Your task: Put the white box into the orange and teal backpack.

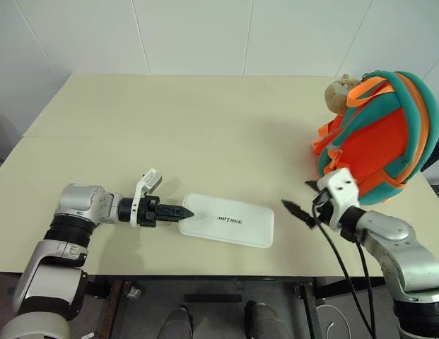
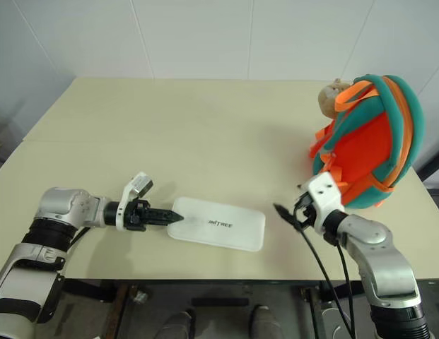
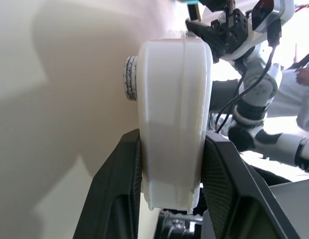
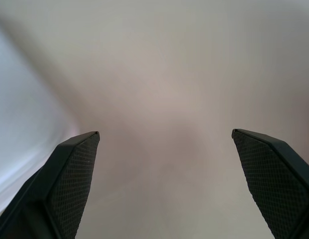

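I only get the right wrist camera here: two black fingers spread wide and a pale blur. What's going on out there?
Observer: The left gripper is shut on the white box, pinching its end.
Operator: And where's the bag it goes in?
Observer: The orange and teal backpack stands at the table's right edge, just behind the right gripper.
Operator: Is my gripper touching anything?
Observer: No, it hangs open between box and backpack, apart from both.
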